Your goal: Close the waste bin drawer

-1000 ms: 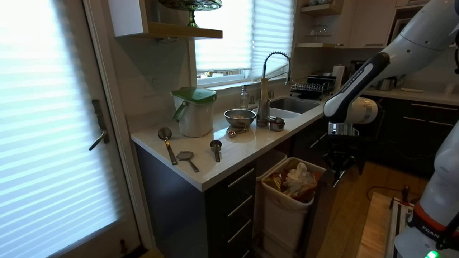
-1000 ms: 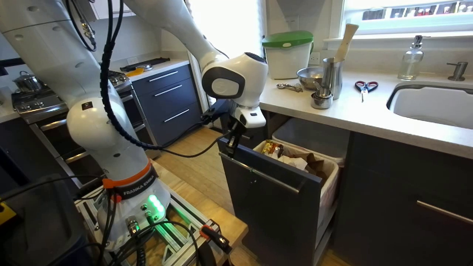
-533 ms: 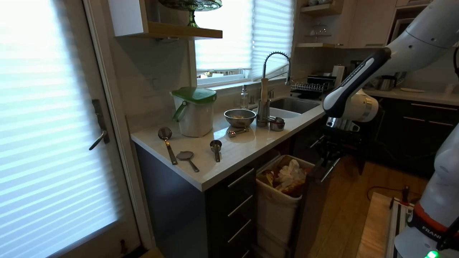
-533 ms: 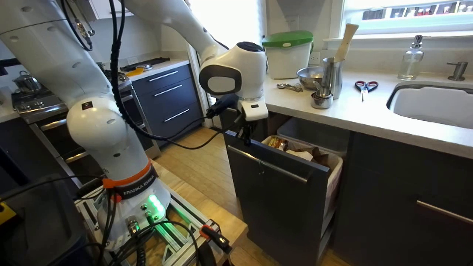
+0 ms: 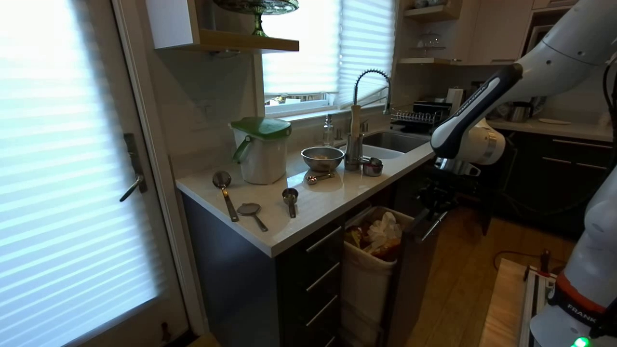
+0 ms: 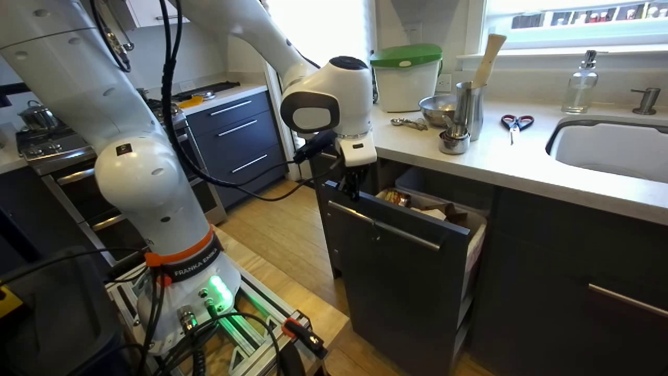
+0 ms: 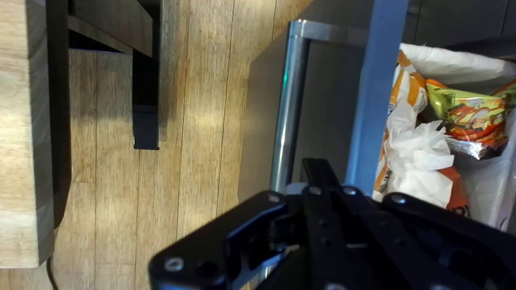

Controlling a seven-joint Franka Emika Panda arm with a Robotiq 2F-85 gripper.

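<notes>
The waste bin drawer is partly pulled out; its dark front stands away from the cabinet. A metal bar handle runs along it. A white bin with trash sits behind the front. My gripper is at the front's top edge, toward one end of the handle. In the wrist view, the gripper has its fingers together, with nothing seen between them, and its tips appear between the handle and the blue-lit top edge. Whether they touch the front is unclear.
The countertop overhangs the drawer opening and carries a green-lidded bucket, a metal bowl, measuring cups and scissors. A black cable hangs from the arm. The robot's wooden base stands on the floor in front of the drawer.
The drawer has moved inward toward the cabinet, and less of the bin shows. My gripper has moved the same way, staying by the top edge; the motion is smaller in the last half second.
</notes>
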